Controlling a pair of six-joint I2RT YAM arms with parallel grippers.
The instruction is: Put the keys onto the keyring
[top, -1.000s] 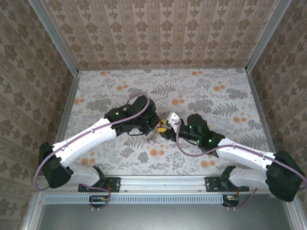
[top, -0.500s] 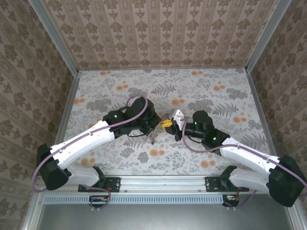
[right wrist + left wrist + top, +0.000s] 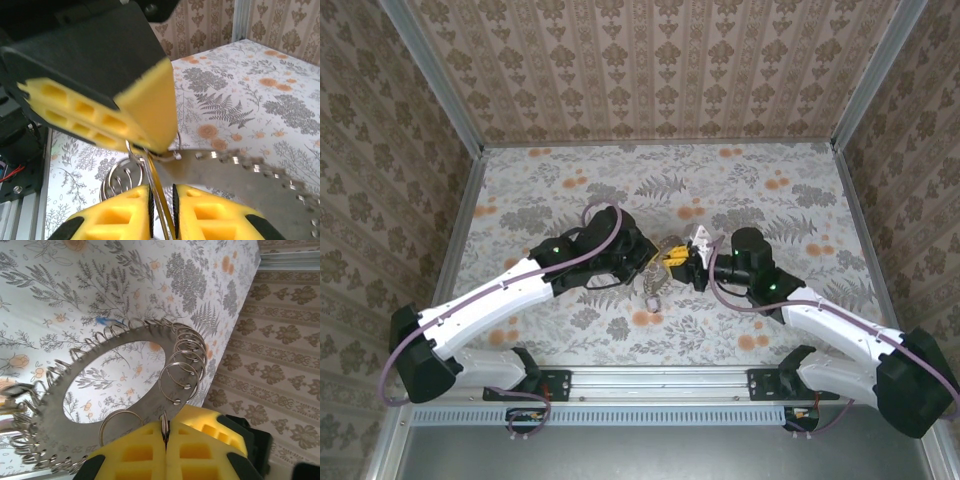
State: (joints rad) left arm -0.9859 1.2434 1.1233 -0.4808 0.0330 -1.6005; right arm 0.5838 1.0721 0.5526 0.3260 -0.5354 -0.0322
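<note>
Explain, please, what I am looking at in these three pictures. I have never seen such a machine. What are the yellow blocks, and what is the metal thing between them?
You see a robot: a left arm and a right arm bolted to a flower-patterned table. The wide picture is taken from above and behind them. The two close pictures come from a camera on each wrist; the yellow blocks are the soft finger pads. The left gripper is shut on the edge of the keyring, a flat metal ring with many small wire loops around its rim. The right gripper is slightly open around a thin brass-coloured strip, seemingly a key, close to one loop.
</note>
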